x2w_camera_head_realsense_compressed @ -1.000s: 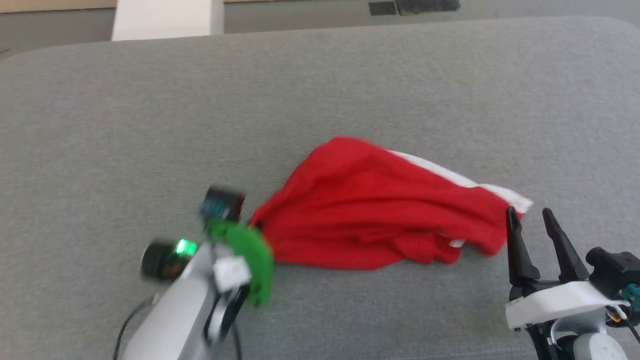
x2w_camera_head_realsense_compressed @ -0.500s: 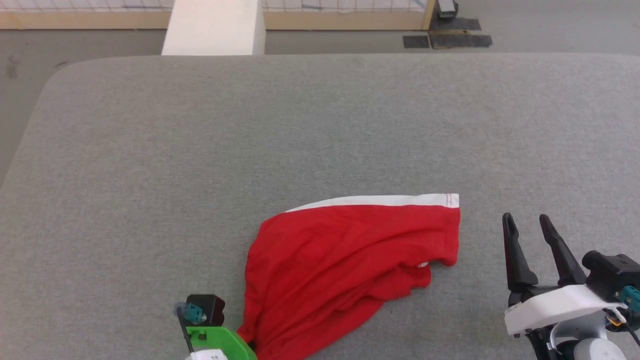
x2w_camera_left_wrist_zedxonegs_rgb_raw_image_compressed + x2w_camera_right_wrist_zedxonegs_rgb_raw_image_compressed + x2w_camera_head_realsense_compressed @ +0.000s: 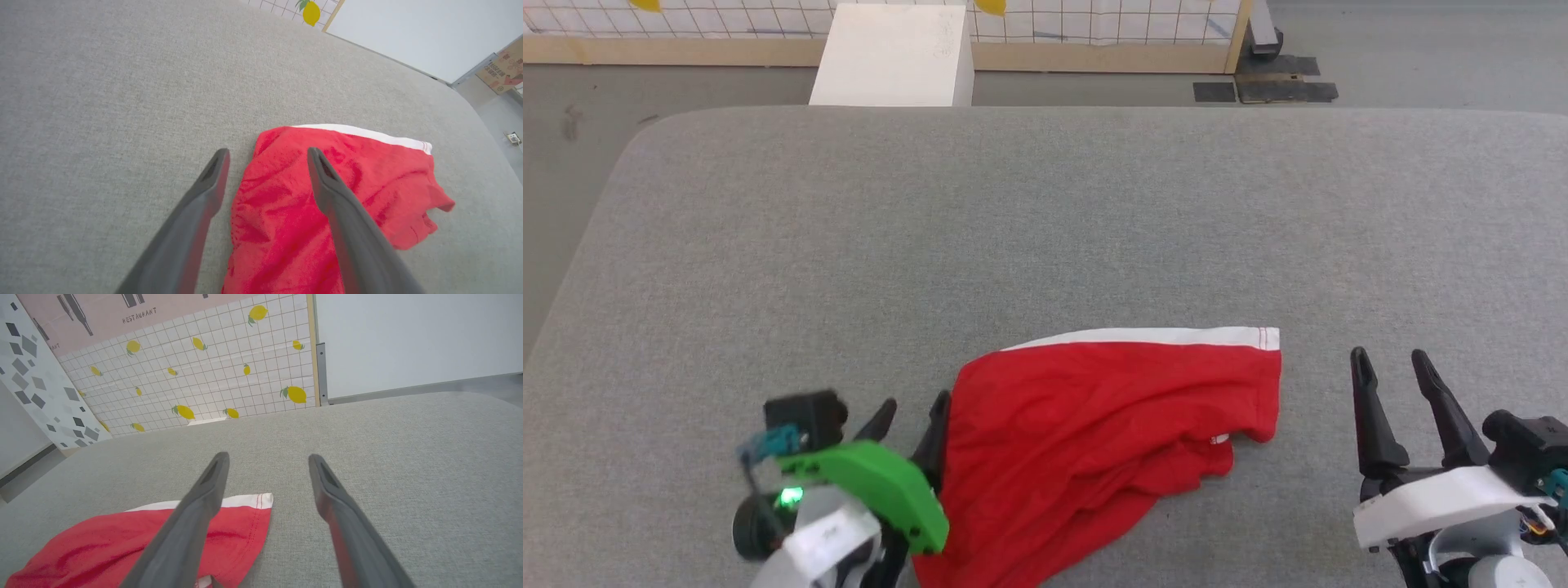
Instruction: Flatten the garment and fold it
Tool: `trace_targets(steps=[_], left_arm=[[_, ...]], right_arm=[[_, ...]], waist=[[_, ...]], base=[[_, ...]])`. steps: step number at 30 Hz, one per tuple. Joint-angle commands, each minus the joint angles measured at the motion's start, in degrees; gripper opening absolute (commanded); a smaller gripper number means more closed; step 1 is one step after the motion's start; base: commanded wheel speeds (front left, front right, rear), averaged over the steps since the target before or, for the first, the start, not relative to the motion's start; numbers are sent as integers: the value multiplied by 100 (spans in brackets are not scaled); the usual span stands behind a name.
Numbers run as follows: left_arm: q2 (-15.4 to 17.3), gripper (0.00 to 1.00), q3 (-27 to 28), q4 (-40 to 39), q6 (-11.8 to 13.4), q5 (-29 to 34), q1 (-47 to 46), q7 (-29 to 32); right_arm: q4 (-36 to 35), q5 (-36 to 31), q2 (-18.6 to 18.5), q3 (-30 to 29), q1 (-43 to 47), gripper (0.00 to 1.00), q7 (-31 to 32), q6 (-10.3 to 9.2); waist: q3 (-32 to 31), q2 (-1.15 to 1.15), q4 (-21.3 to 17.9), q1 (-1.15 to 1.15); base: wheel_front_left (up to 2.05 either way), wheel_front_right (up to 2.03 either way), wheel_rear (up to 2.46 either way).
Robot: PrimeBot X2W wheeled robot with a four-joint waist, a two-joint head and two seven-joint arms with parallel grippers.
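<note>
The red garment [image 3: 1086,433] lies crumpled on the grey padded table [image 3: 1045,229], its white trim along the far edge and its near corner running off the bottom of the head view. My left gripper [image 3: 913,412] stands open at the garment's left edge, fingers apart with nothing between them. In the left wrist view the garment [image 3: 367,175] lies under and beyond the right finger, and my left gripper [image 3: 267,153] holds nothing. My right gripper [image 3: 1390,361] is open, a short way right of the garment's right corner. In the right wrist view the garment [image 3: 241,535] lies beside my right gripper [image 3: 267,457], at the lower left.
A white box [image 3: 894,55] stands on the floor beyond the table's far edge, in front of a lemon-patterned tiled panel [image 3: 204,375]. Dark floor mats [image 3: 1266,86] lie at the far right. Wide bare table surface stretches beyond and to both sides of the garment.
My left gripper has let go of the garment's left edge and opened. The garment now rests on the table. The camera view shifted slightly. The right gripper stays open in place.
</note>
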Motion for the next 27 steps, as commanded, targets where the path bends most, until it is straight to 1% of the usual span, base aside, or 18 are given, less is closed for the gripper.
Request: trace_targets(steps=[1, 8, 14, 17, 18, 25, 26, 27], left_arm=[[-5, 100, -54, 225, -19, 131, -241, 45], [-38, 100, -330, 1527, 33, 346, -1226, 676], [-63, 100, -592, 2432, -19, 517, -1946, 1172], [-103, 100, -739, 2804, -115, 577, -2255, 1365], [-154, 100, -912, 3118, -261, 610, -2473, 1568], [-255, 100, -1330, 3568, -525, 661, -2571, 2091], [-258, 60, -1372, 3605, -553, 666, -2568, 2140], [-261, 5, -1431, 3640, -606, 671, -2565, 2197]], right_arm=[[-24, 4, 4, -6, 78, 100, -8, -9], [-1, 53, 4, 72, -3, 100, -32, -9], [28, 69, 4, 112, -67, 100, -67, -9], [51, 79, 4, 133, -98, 100, -85, -9], [78, 89, 4, 142, -121, 100, -107, -9], [127, 117, 4, 143, -142, 100, -145, -9], [132, 121, 4, 140, -145, 100, -148, -9], [137, 126, 4, 136, -148, 100, -151, -9]], waist=[[23, 0, -7, 0], [173, 0, -82, 0], [283, 0, -125, 0], [325, 0, -161, 0], [353, 0, -198, 0], [375, 0, -274, 0], [376, 0, -278, 0], [377, 0, -281, 0]], base=[[0, 0, 0], [0, 0, 0], [0, 0, 0], [0, 0, 0], [0, 0, 0], [0, 0, 0], [0, 0, 0], [0, 0, 0]])
